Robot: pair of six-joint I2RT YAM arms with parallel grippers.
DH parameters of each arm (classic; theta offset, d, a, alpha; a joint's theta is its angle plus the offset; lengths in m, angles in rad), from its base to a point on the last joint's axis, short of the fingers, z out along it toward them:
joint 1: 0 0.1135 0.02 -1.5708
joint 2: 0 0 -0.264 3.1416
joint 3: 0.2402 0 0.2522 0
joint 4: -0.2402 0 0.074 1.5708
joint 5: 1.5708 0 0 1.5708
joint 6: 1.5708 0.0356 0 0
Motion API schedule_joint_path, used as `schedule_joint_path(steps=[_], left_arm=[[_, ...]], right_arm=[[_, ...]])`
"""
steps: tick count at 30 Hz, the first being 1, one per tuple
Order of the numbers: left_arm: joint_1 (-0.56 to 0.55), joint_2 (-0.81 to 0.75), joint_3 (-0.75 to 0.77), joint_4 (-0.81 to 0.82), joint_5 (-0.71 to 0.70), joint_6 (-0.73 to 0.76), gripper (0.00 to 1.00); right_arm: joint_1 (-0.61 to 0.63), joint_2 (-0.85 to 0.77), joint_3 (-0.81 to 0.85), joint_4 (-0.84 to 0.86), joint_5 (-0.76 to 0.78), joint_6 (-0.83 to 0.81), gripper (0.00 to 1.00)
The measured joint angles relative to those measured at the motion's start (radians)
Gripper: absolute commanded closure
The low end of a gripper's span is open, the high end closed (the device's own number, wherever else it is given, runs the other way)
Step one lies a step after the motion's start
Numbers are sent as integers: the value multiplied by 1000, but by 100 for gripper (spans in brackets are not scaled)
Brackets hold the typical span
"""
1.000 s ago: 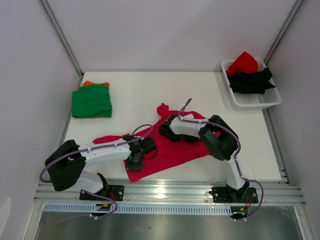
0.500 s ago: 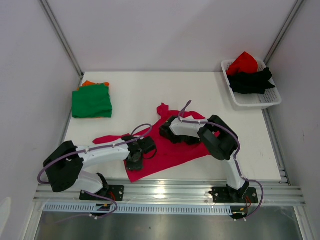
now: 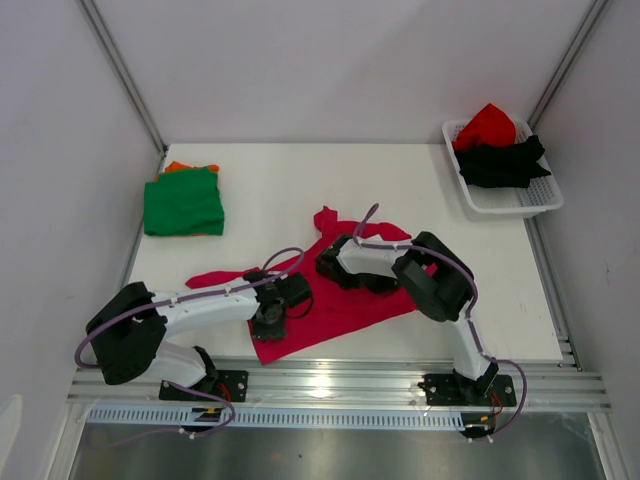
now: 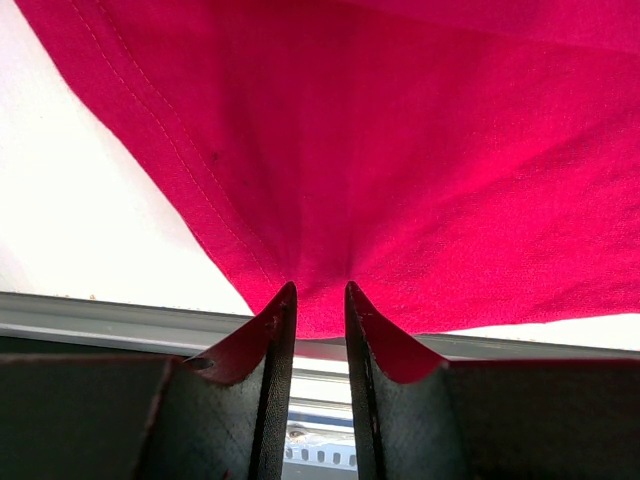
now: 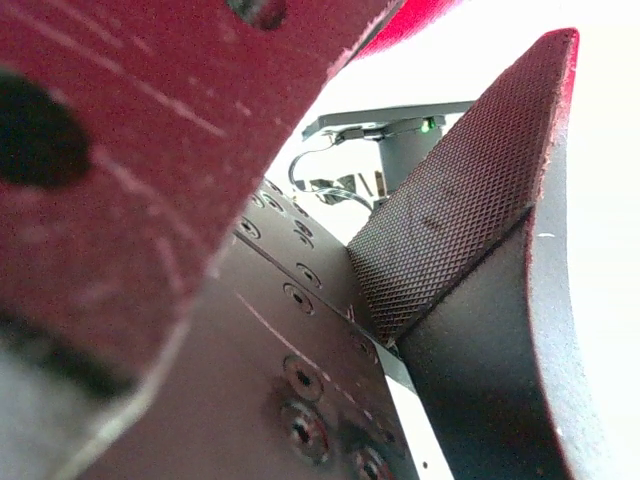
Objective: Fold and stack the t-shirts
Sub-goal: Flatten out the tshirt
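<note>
The left wrist view alone shows the left gripper (image 4: 320,292) part open over the hem of the magenta-pink cloth t-shirt (image 4: 400,150). The right gripper (image 3: 326,264) has its jaws spread. The white plastic lattice basket (image 3: 505,207) holds a red t-shirt (image 3: 486,125) and a black t-shirt (image 3: 505,162).

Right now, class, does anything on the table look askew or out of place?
The magenta-pink shirt lies rumpled and diagonal near the front edge, unfolded, under the left gripper. The black shirt sits bunched, unfolded, in the basket.
</note>
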Motion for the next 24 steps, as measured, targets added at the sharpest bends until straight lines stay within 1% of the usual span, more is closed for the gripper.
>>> schedule_joint_path(steps=[10,12,13,14,16,18,19,21,24], left_arm=[[0,0,0,0,0,0,71],[0,-2,0,0,0,0,71],[0,-3,0,0,0,0,71],[0,-3,0,0,0,0,71],[0,-3,0,0,0,0,71],[0,-3,0,0,0,-1,71],[0,-3,0,0,0,-1,71],[0,-4,0,0,0,-1,71],[0,-8,-2,1,0,-1,71]], right_arm=[[-24,14,0,11,10,-18,59],[-37,14,0,12,19,-22,62],[-42,14,0,13,23,-24,64],[-49,14,0,14,30,-27,73],[-59,14,0,16,38,-35,83],[-69,14,0,21,47,-40,89],[-73,14,0,24,48,-42,95],[-79,14,0,31,53,-51,99],[-86,14,-1,42,60,-61,100]])
